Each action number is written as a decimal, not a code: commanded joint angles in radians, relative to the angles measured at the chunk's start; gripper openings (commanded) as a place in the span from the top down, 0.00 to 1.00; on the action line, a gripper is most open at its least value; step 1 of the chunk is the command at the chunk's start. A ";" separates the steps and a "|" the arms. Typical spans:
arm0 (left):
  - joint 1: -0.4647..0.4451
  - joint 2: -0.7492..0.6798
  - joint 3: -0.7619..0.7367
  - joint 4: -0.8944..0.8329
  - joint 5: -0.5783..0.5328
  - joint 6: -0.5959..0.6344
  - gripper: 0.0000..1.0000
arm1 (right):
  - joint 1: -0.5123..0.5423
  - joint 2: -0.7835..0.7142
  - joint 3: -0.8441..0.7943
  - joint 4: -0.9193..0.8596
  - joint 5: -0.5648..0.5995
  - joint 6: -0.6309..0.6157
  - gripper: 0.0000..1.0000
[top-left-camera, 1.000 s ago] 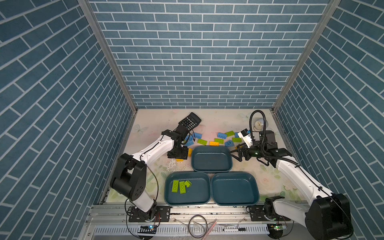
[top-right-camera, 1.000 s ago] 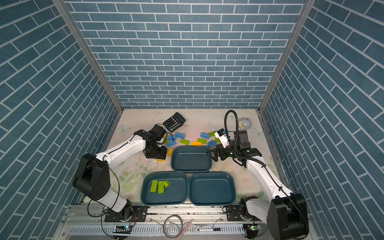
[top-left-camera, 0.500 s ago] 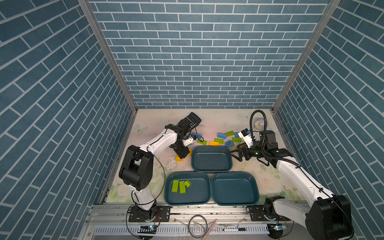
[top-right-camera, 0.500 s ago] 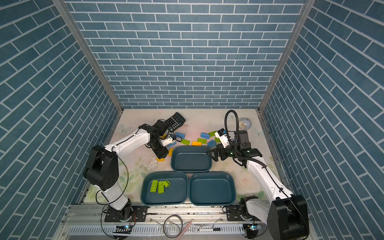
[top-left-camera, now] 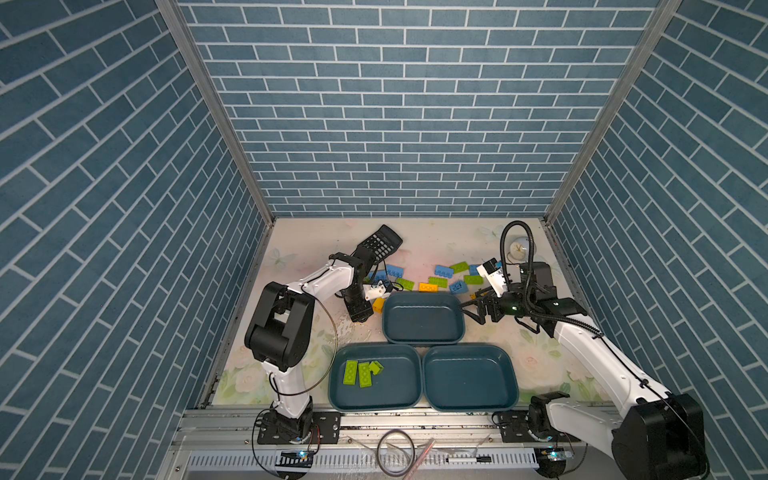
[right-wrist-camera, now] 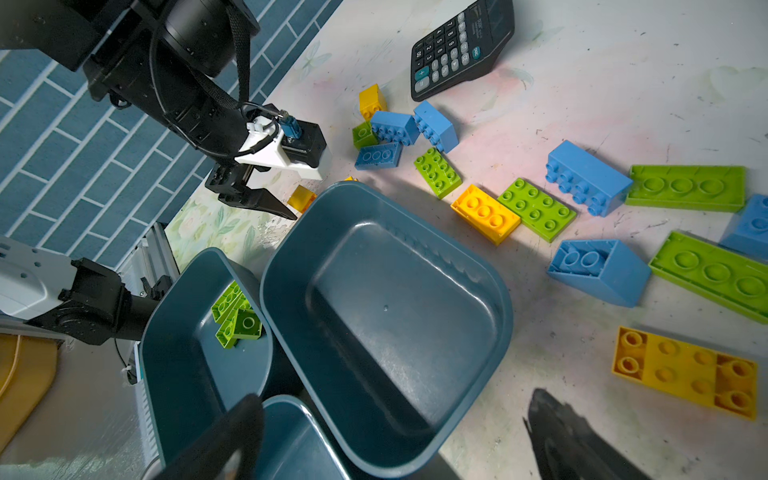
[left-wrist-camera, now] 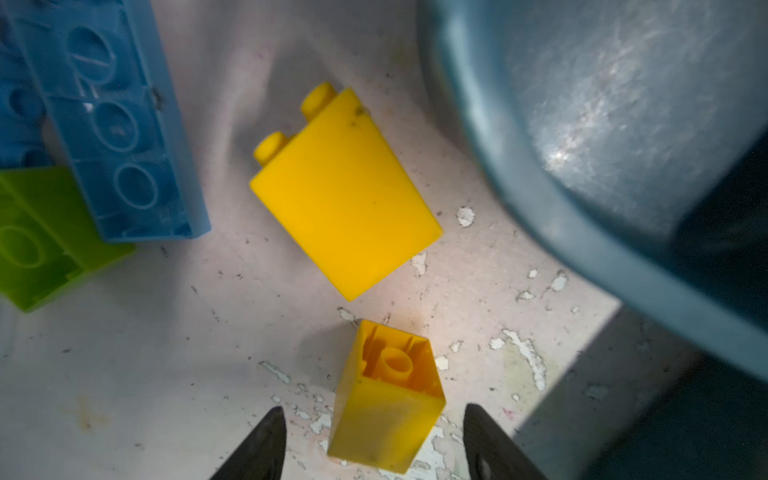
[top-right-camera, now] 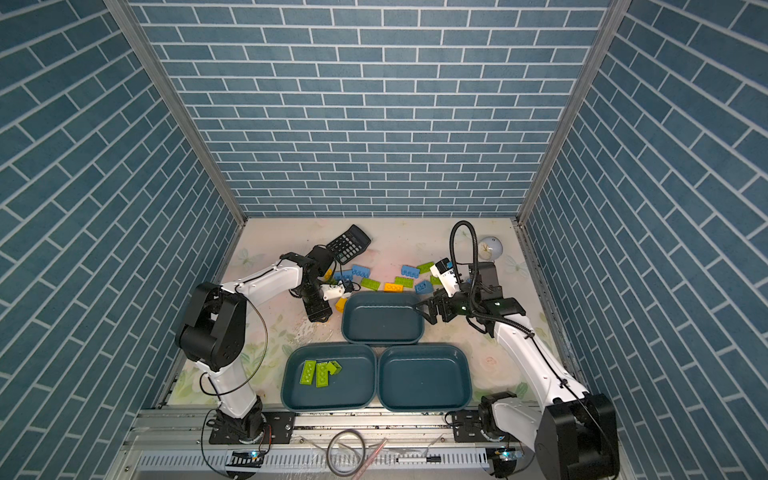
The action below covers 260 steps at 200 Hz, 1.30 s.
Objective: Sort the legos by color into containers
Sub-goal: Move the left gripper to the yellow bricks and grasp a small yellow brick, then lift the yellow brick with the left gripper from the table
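Note:
My left gripper (left-wrist-camera: 370, 419) is open and low over the table, its fingers either side of a small yellow lego (left-wrist-camera: 386, 395) without touching it. A bigger yellow lego (left-wrist-camera: 345, 195) lies just beyond. In both top views this gripper (top-left-camera: 360, 318) (top-right-camera: 318, 318) is at the back container's (top-left-camera: 422, 294) left corner. My right gripper (right-wrist-camera: 392, 399) (top-left-camera: 471, 311) hangs open and empty over that container's right rim. Three green legos (top-left-camera: 361, 372) lie in the front-left container (top-left-camera: 399, 390). The front-right container (top-left-camera: 469, 382) has nothing in it. Loose legos (top-left-camera: 444, 271) lie behind the back container.
A black calculator (top-left-camera: 380, 245) lies at the back left, close to the left arm's wrist. A pale round object (top-left-camera: 519, 249) sits at the back right. Brick-patterned walls close in three sides, and the metal rail (top-left-camera: 374, 419) runs along the front.
The left arm has swung at its base and its gripper has come slightly forward and down around the small yellow lego. The right arm has not moved.

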State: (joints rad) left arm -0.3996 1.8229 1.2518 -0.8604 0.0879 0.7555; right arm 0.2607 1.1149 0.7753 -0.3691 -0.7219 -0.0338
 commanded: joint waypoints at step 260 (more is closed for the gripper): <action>-0.214 -0.222 0.128 -0.099 0.150 -0.497 0.69 | -0.002 -0.007 0.008 0.024 0.006 0.000 0.01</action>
State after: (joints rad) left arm -0.5648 1.5879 1.3735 -1.0050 0.2096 0.4583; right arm 0.2607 1.1015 0.7753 -0.3622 -0.7185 -0.0322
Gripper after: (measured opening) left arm 0.353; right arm 0.988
